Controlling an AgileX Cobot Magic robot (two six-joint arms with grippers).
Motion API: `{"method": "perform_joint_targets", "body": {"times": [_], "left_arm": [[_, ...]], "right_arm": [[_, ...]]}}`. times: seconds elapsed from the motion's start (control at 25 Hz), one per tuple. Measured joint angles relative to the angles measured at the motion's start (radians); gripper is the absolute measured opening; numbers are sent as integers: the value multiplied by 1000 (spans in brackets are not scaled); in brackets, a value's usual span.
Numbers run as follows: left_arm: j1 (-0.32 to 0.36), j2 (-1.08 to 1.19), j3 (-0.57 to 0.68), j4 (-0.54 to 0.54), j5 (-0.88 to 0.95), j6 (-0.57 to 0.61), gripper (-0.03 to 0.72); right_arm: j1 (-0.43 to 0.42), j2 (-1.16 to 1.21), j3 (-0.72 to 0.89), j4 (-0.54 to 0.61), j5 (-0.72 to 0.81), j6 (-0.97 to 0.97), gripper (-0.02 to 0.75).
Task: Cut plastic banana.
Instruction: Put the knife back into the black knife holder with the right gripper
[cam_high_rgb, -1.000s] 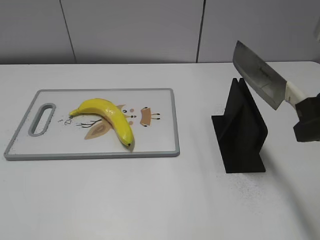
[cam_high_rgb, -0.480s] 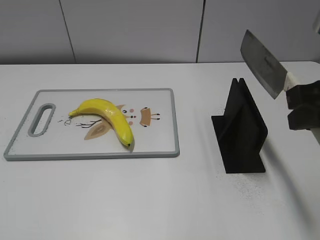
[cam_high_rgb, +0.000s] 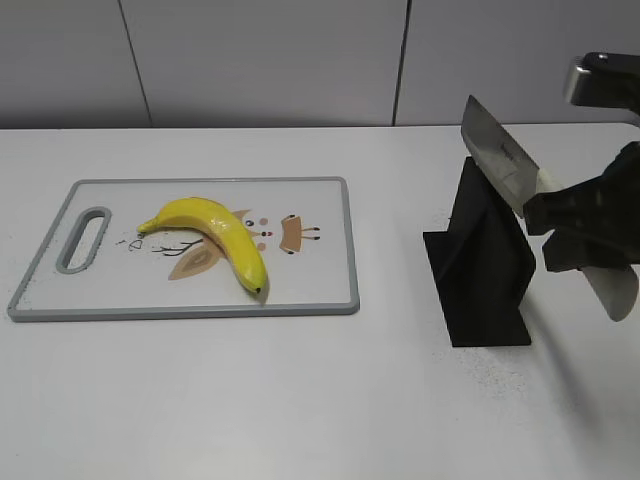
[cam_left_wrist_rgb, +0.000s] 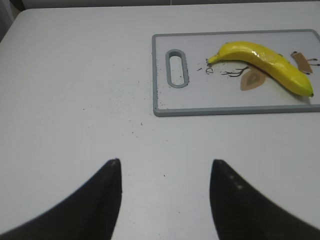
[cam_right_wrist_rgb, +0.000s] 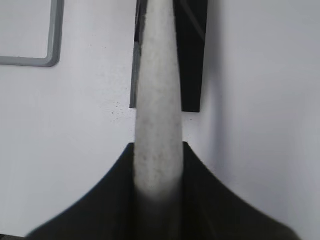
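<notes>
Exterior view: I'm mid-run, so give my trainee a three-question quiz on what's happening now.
1. True or false: the banana is already cut.
2. What does the right gripper hold? A) banana B) knife C) stand
3. Where does the banana lie?

Key: 1. False, it looks whole. 2. B; the blade hangs above the stand. 3. On the board, left of the stand. The left gripper is open over bare table.
</notes>
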Motion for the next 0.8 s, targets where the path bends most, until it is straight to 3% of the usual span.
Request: {"method": "perform_joint_targets", "body": {"times": [0.32, 0.8], "left_arm": [[0, 0, 0, 0, 0, 0, 543], [0, 0, 0, 0, 0, 0, 541]], "right_arm": [[0, 6, 0, -78, -4, 52, 162], [0, 6, 0, -15, -25, 32, 162]]}}
